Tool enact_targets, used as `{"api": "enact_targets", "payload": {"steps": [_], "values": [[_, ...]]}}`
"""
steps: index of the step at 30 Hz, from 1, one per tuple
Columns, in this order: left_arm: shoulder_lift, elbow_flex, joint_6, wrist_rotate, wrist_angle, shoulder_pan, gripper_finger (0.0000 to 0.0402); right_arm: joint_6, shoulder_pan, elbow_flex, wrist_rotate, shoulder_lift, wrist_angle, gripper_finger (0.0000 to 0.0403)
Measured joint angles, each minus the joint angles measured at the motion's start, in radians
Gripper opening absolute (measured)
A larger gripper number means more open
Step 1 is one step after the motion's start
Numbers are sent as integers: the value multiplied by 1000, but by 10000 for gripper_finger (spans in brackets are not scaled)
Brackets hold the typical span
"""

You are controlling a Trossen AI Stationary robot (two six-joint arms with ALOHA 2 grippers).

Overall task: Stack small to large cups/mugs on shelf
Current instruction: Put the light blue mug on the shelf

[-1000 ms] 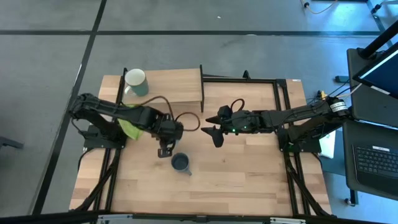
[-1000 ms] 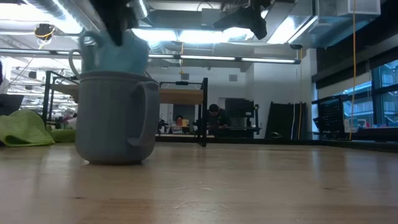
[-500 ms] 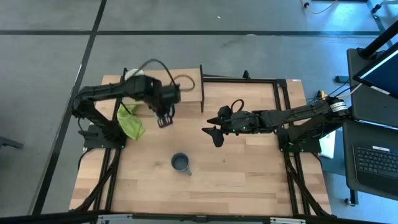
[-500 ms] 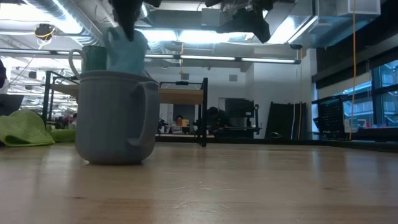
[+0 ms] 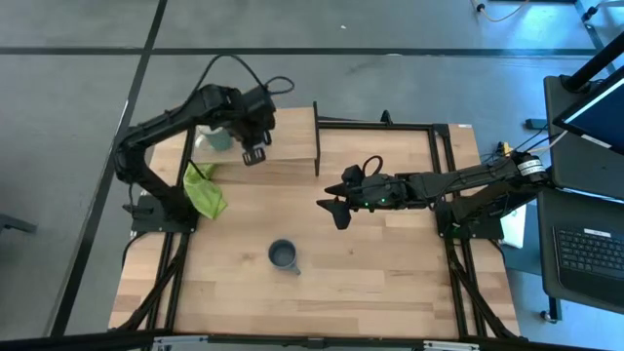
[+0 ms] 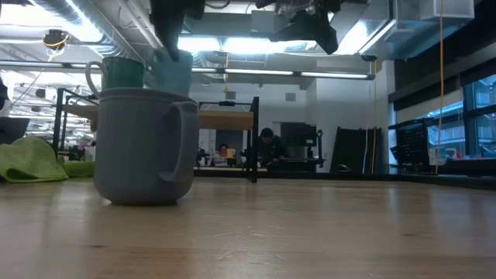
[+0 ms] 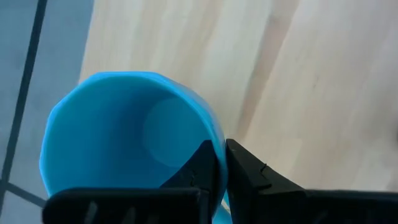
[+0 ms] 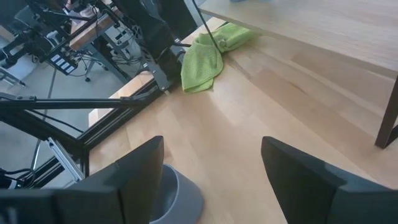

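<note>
As our left gripper (image 7: 221, 163) clamps its jaws on the blue mug's (image 7: 124, 146) wall above the shelf (image 5: 283, 136), we must centre it over the green mug (image 5: 213, 137) before lowering; right gripper (image 5: 331, 207) waits, jaws apart, over the desk (image 5: 370, 273).

From above, the left arm covers part of the pale green mug (image 5: 216, 137). The wrist picture's edge cuts off the light blue mug (image 7: 124, 149) low down.

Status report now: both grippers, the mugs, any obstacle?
Left gripper shut on light blue mug, over the wooden shelf beside pale green mug. Right gripper open, waiting mid-table. Dark grey-blue mug on table. Nothing blocking.
</note>
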Motion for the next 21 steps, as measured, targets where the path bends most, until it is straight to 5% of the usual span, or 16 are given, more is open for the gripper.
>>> {"api": "enact_targets", "payload": {"steps": [10,21], "values": [[23,-1,130,102,40,167,16,2,0,0,0,0,1,272],[115,-1,184,110,46,185,16,0,0,0,2,0,1,272]]}}
